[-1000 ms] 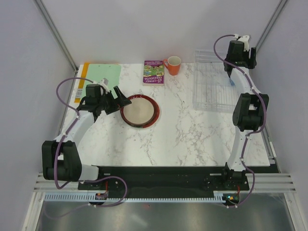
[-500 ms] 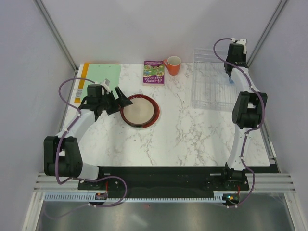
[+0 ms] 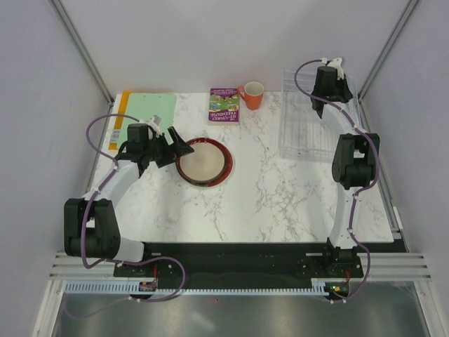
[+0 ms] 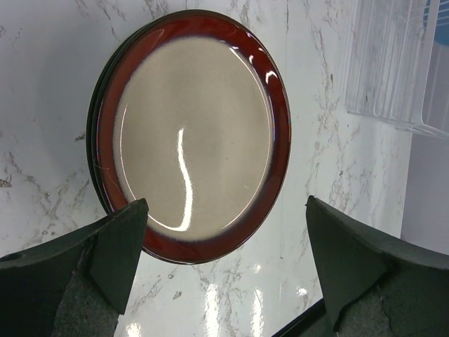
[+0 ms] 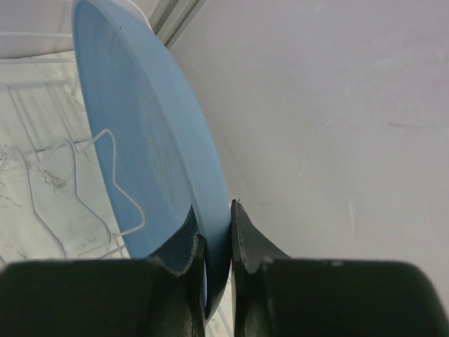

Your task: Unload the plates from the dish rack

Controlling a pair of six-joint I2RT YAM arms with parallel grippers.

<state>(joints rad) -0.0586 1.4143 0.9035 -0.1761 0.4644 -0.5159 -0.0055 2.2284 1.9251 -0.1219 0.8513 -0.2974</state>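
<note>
The light blue plate (image 5: 133,133) stands on edge between the wire bars of the dish rack (image 3: 302,130), and my right gripper (image 5: 217,228) is shut on its rim. From above, the right gripper (image 3: 319,105) hangs over the far right end of the rack and hides the plate. A dark-red-rimmed plate with a cream centre (image 3: 203,161) lies flat on the table, on top of another plate whose dark edge (image 4: 93,140) shows at its left. My left gripper (image 3: 178,152) is open just left of this stack, its fingers (image 4: 112,246) apart from the rim.
An orange mug (image 3: 252,95) and a purple book (image 3: 224,105) sit at the back middle. A green clipboard (image 3: 151,112) lies at the back left. The enclosure wall runs close behind and right of the rack.
My right gripper has shut on the blue plate's rim and shifted left over the rack. The left arm has barely moved.
</note>
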